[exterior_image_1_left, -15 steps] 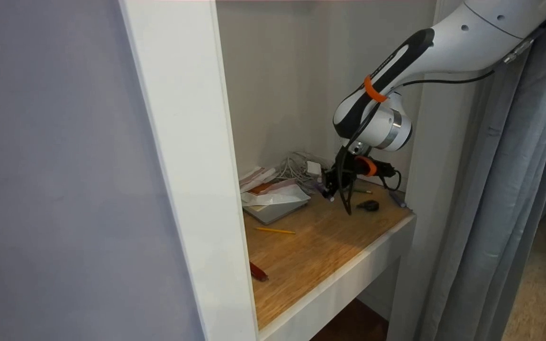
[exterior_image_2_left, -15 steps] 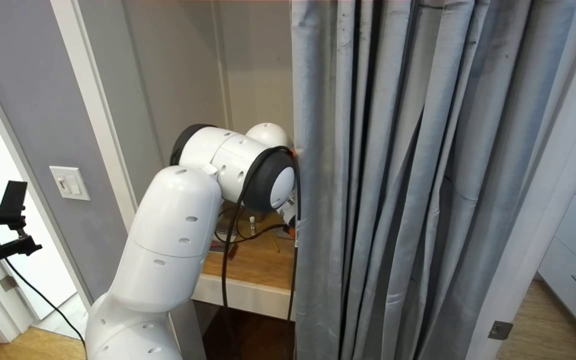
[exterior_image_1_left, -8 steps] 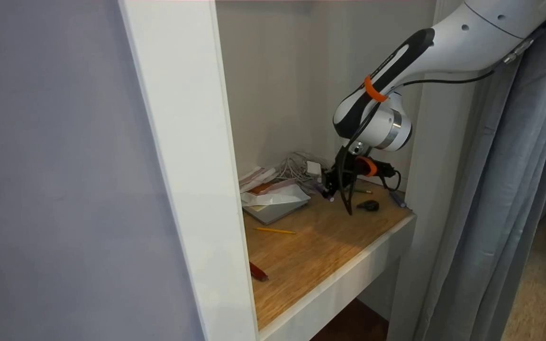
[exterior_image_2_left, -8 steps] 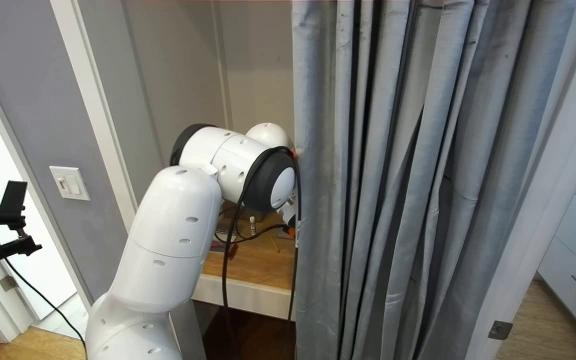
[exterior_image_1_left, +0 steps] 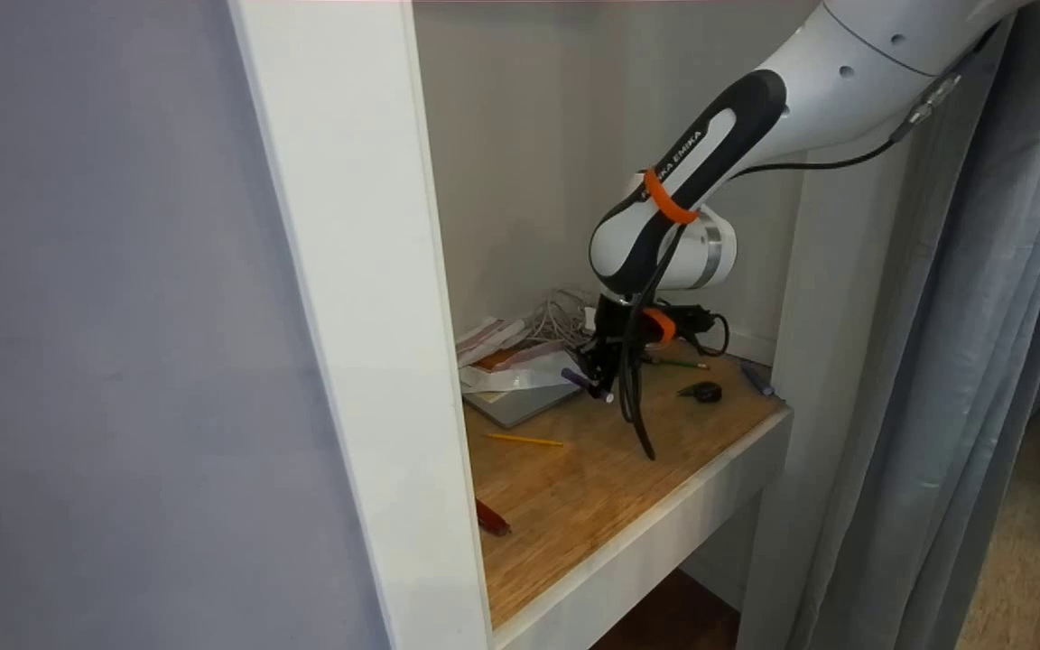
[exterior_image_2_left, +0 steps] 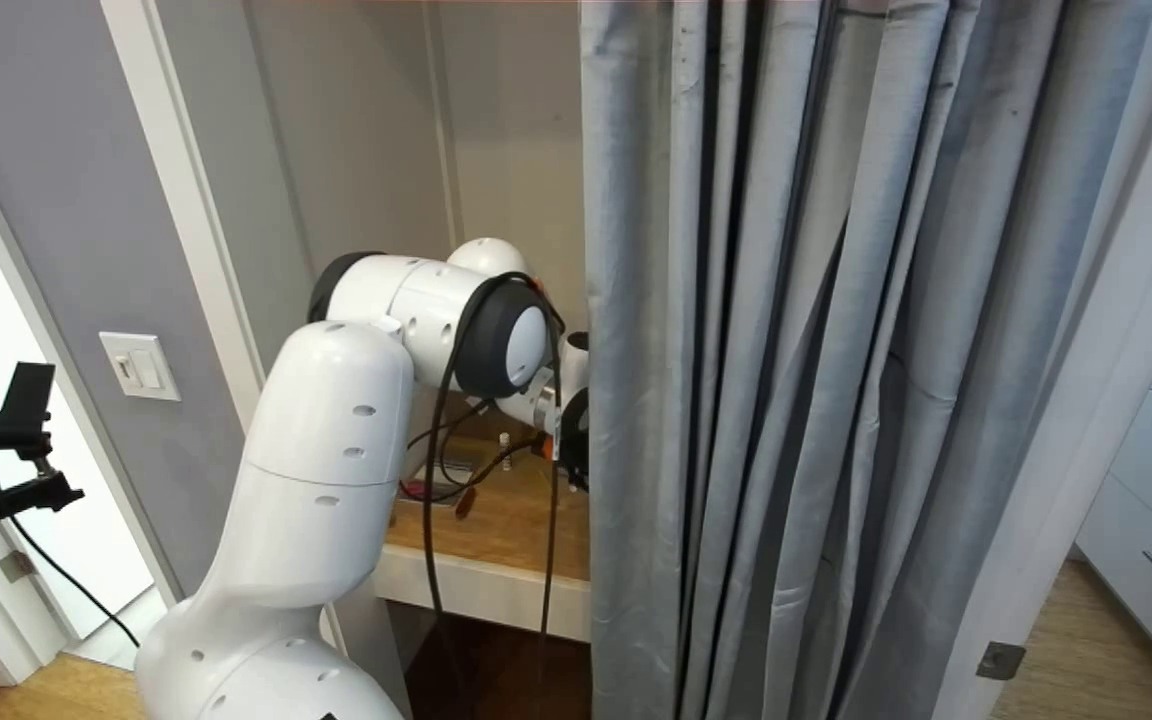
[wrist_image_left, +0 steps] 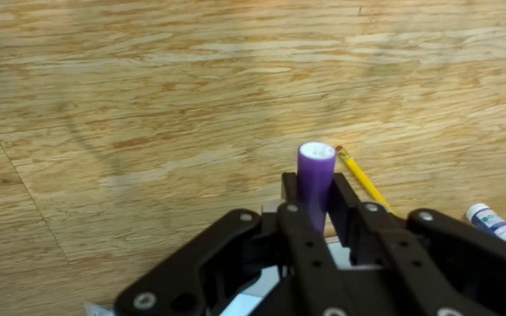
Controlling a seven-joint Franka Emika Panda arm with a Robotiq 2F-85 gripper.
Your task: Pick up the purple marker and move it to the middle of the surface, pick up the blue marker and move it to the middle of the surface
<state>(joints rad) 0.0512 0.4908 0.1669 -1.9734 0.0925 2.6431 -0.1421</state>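
Purple marker (wrist_image_left: 317, 170), white-ended: grasped between the jaws of the gripper (wrist_image_left: 315, 188), above the wooden surface (wrist_image_left: 147, 96). Blue marker (exterior_image_1_left: 756, 379), probably (small in view): lying at that surface's edge.

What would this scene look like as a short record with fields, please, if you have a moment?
Tool: shut on the purple marker
Held marker's place: seemingly raised above the wooden surface
Remaining target: what looks like the blue marker, lying near the surface's edge
Also on the surface: yellow pencil; red item, partly hidden
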